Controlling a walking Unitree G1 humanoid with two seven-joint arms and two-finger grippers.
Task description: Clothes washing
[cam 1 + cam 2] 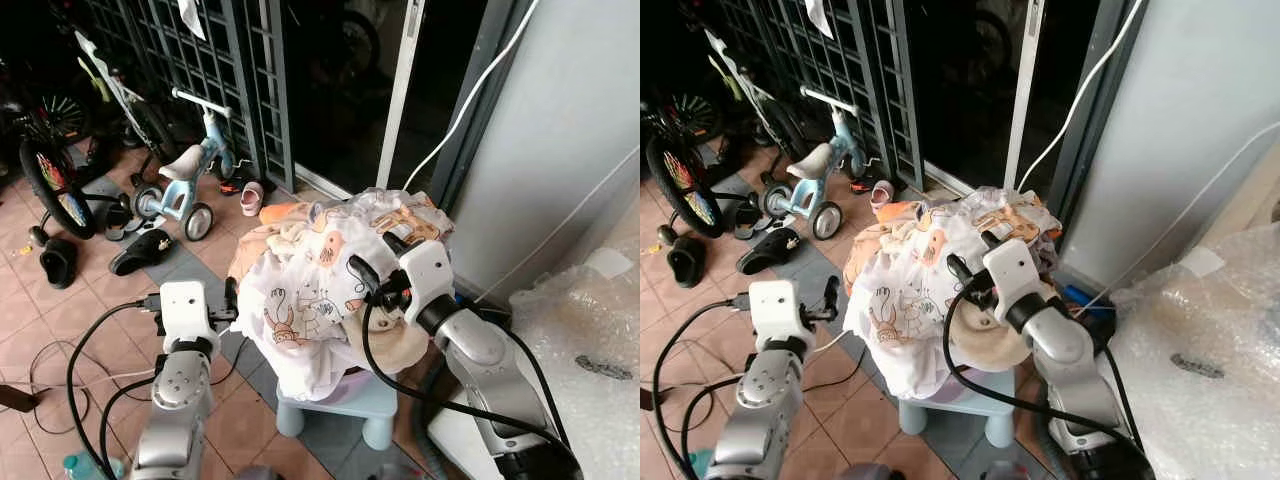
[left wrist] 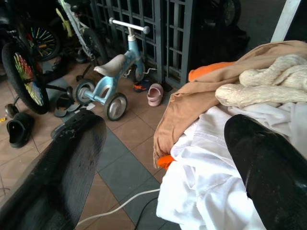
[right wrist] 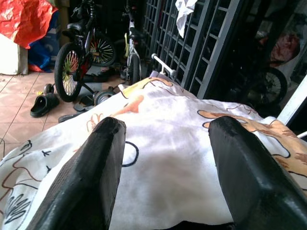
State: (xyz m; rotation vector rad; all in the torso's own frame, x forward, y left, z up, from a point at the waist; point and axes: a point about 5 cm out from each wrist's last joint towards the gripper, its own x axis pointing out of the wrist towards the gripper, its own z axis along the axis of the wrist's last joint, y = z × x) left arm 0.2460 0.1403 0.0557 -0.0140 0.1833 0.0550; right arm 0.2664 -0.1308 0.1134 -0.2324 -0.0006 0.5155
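Wall: a grey wall (image 1: 560, 130) rises beyond and to the outer side of the right gripper, with a white cable (image 1: 470, 95) running up it.
Gate: a dark metal grille gate (image 1: 200, 60) stands well ahead of both grippers, past the pile.
Bubble wrap: a heap of clear bubble wrap (image 1: 590, 320) lies off to the right of the right arm.
Clothes pile: the pile of clothes (image 1: 320, 280) sits between the two grippers, heaped in a basket on the stool; a white cloth with cartoon animal prints (image 3: 163, 158) covers the top, with a tan garment (image 2: 192, 103), an orange piece and a cream knitted item (image 2: 259, 88) beside it.
Bicycle: a dark bicycle with a coloured-spoke wheel (image 1: 45, 185) stands far ahead and left of the left gripper.
Tricycle: a light blue child's tricycle (image 1: 185, 175) stands ahead of the left gripper, near the gate.
Stool: a pale blue plastic stool (image 1: 350, 405) carries the pile, below and between the arms.
Right gripper: the right gripper (image 3: 163, 163) is moving over the printed cloth, fingers spread apart with cloth between them, not pinching it.
Left gripper: the left gripper (image 2: 163, 163) hovers at the pile's left side, fingers wide apart, the inner finger (image 2: 268, 163) over the white cloth.
Shoes: black sandals (image 1: 140, 250) lie on the tiled floor (image 1: 60, 310) ahead-left of the left gripper; a small pink shoe (image 1: 251, 198) lies by the gate.
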